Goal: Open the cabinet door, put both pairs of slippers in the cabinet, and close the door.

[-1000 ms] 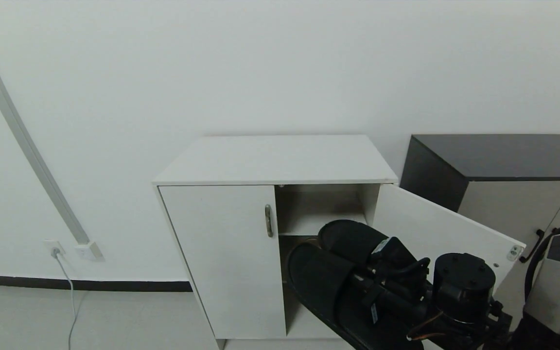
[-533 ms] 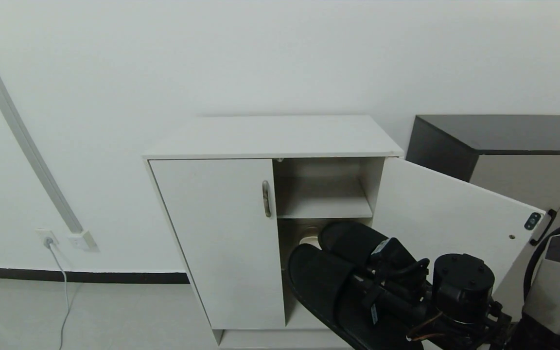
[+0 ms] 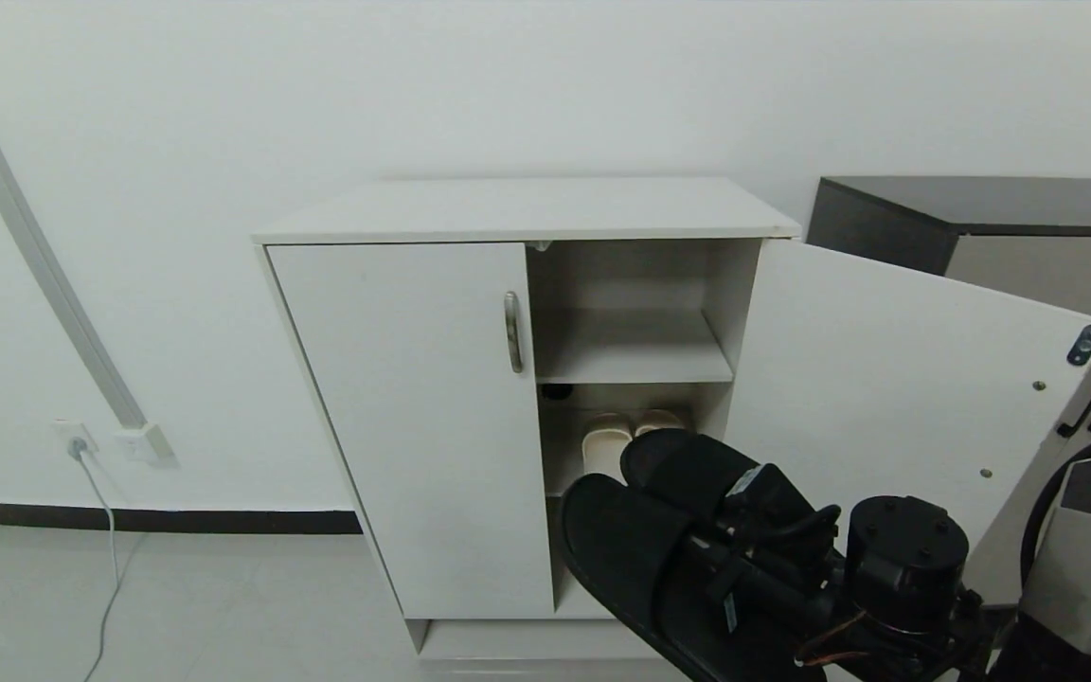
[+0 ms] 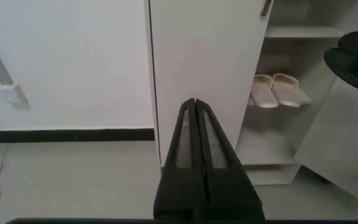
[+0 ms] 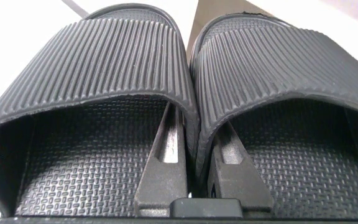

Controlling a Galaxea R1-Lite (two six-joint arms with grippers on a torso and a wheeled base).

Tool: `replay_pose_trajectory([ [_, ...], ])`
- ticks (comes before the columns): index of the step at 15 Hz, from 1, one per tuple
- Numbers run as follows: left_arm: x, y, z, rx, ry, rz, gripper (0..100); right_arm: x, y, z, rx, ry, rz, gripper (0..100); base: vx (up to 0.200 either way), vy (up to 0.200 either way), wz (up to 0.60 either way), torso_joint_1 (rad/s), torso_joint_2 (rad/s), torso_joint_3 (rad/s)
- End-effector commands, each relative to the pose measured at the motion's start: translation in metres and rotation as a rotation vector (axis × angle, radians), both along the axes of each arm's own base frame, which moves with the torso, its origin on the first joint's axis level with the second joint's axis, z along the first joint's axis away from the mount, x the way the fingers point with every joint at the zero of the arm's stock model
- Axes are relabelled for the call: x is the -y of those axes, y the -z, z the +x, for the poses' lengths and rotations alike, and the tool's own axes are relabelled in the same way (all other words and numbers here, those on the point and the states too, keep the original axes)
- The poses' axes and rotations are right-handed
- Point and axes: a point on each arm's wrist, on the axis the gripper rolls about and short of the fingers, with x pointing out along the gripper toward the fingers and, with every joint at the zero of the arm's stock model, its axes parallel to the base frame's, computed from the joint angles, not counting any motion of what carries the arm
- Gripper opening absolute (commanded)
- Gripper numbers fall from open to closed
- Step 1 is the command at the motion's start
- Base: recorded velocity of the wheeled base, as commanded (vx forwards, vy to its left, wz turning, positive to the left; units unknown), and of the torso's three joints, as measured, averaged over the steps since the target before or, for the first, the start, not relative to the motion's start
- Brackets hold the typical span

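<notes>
The black slippers (image 3: 659,530) hang side by side just before the white cabinet (image 3: 527,208), their inner walls pinched by the right end effector (image 5: 194,158), while cream slippers (image 3: 617,438) sit on a lower shelf behind the open right door (image 3: 886,379), and the left end effector (image 4: 194,134) is pressed together.
</notes>
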Motion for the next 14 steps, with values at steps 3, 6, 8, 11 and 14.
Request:
replay_pose_trajectory([
  [3, 0.000, 0.000, 0.000, 0.000, 0.000, 0.000, 0, 0.000, 0.002, -0.001, -0.006, -0.003, -0.006, 0, 0.000, 0.000, 0.00, -0.062, 0.45, 0.375],
  [6, 0.000, 0.000, 0.000, 0.000, 0.000, -0.002, 0, 0.000, 0.003, -0.001, -0.007, -0.003, -0.007, 0, 0.000, 0.000, 0.00, -0.013, 0.25, 0.212],
  [8, 0.000, 0.000, 0.000, 0.001, 0.000, -0.002, 0, 0.000, 0.003, -0.001, -0.008, -0.003, -0.008, 0, 0.000, 0.000, 0.00, 0.000, 0.00, 0.000],
  [11, 0.000, 0.000, 0.000, 0.000, 0.000, -0.002, 0, 0.000, 0.003, -0.001, -0.008, -0.005, -0.008, 0, 0.000, 0.000, 0.00, 0.000, 0.00, 0.000],
  [14, 0.000, 0.000, 0.000, -0.002, 0.000, 0.000, 0, -0.003, 0.012, -0.001, -0.020, 0.009, -0.034, 0, 0.000, 0.000, 0.00, 0.000, 0.00, 0.000],
])
